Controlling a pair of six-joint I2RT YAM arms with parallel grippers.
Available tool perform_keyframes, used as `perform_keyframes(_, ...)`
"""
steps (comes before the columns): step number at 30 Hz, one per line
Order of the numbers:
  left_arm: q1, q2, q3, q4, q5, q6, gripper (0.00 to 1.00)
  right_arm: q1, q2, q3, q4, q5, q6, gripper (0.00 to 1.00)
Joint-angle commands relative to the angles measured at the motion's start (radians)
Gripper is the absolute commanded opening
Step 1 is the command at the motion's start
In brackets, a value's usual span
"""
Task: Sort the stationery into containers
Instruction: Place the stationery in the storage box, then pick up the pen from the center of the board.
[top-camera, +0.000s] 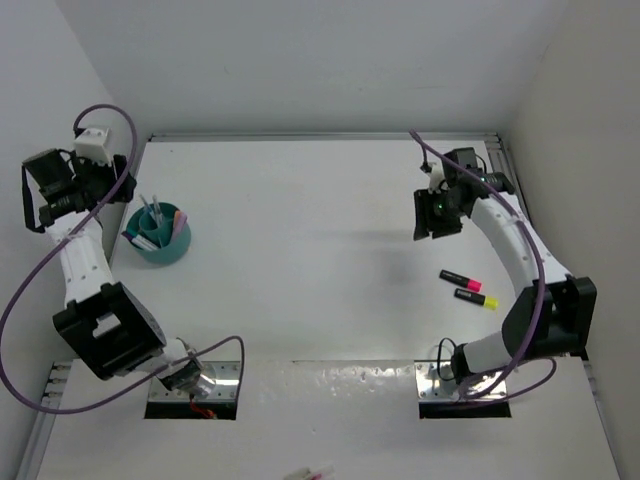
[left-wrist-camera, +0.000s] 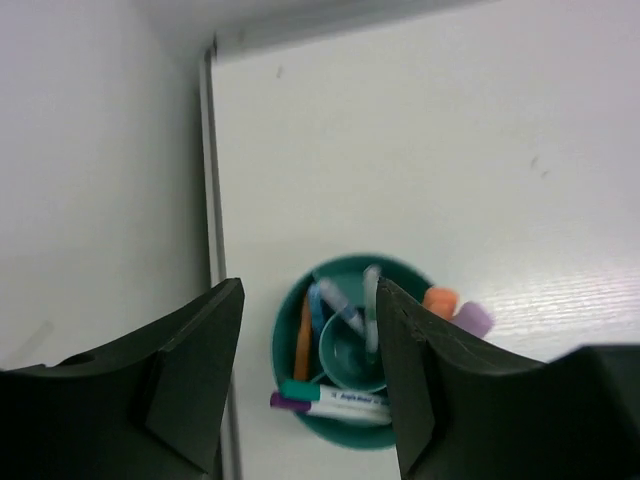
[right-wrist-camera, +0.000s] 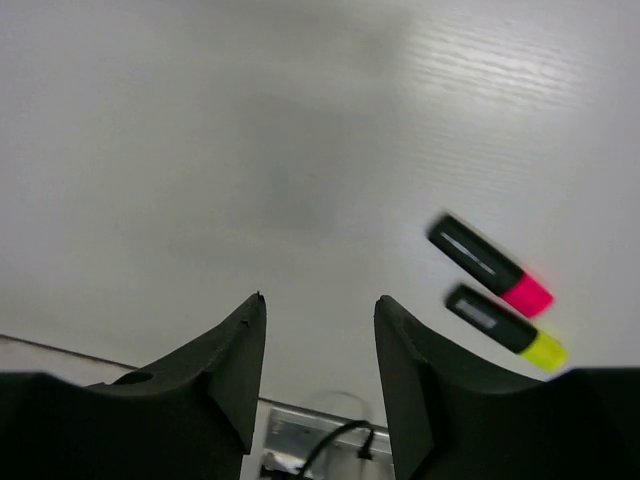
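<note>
Right gripper (right-wrist-camera: 318, 300) is spread and empty; pink-tipped marker (right-wrist-camera: 490, 265) lies just off to its right. Looks light, stiff, slick plastic, so I'd pinch mid-barrel.

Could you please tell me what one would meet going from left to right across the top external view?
The left claw → teal cup → right claw → pink-ended black marker → yellow-ended black marker.
</note>
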Motion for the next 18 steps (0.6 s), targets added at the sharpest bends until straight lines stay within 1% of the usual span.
perform_keyframes(1,-0.135,-0.114,0.101,-0.122,0.042,0.193,0.62,-0.037,-0.075,-0.088,-0.093,0.181,-0.167,0.47)
perform_keyframes(3,-0.206,-0.163,0.106,-0.161,0.000,0.266,0.62,-0.069,-0.095,-0.140,-0.097,0.212,-0.247,0.47)
perform_keyframes(4,-0.241,-0.179,0.102,-0.199,-0.010,0.280,0.62,-0.084,-0.108,-0.192,-0.087,0.213,-0.273,0.47)
perform_keyframes(5,-0.304,-0.194,0.097,-0.212,-0.019,0.291,0.62,-0.115,-0.128,-0.221,-0.073,0.216,-0.302,0.48)
perform_keyframes(7,-0.364,-0.226,0.083,-0.250,-0.025,0.293,0.62,-0.135,-0.141,-0.289,-0.017,0.230,-0.383,0.48)
perform_keyframes(8,-0.421,-0.232,0.077,-0.258,-0.030,0.284,0.62,-0.134,-0.145,-0.307,0.007,0.242,-0.408,0.47)
perform_keyframes(9,-0.450,-0.246,0.072,-0.267,-0.037,0.273,0.62,-0.135,-0.137,-0.324,0.034,0.255,-0.449,0.48)
perform_keyframes(13,-0.574,-0.268,0.054,-0.272,-0.067,0.242,0.62,-0.135,-0.065,-0.314,0.077,0.269,-0.517,0.47)
perform_keyframes(14,-0.588,-0.274,0.045,-0.273,-0.074,0.233,0.62,-0.137,-0.053,-0.315,0.091,0.264,-0.529,0.47)
perform_keyframes(15,-0.599,-0.280,0.040,-0.272,-0.085,0.232,0.62,-0.166,-0.024,-0.318,0.123,0.266,-0.560,0.47)
perform_keyframes(16,-0.640,-0.283,0.034,-0.273,-0.094,0.232,0.62,-0.169,-0.007,-0.320,0.139,0.264,-0.572,0.47)
perform_keyframes(18,-0.665,-0.292,0.011,-0.267,-0.122,0.236,0.62,-0.178,0.044,-0.323,0.169,0.256,-0.618,0.47)
